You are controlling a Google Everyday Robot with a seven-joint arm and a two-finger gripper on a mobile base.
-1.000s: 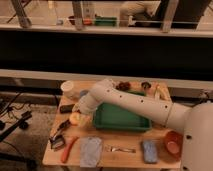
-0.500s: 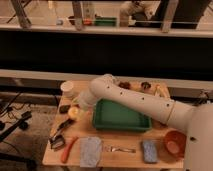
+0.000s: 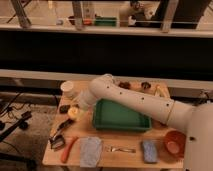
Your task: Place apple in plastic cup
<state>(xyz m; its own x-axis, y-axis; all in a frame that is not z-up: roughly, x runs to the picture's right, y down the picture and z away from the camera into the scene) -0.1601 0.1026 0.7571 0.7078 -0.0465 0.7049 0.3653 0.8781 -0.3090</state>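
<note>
End effector, fingers pinching the apple, sits low over the surface's left side, just below the plastic cup. Best lift straight up, centre over the cup's rim, then lower before releasing.

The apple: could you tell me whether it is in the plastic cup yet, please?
Out. The apple sits at the gripper, low over the table, in front of the white plastic cup.

gripper and apple higher, cupward
</note>
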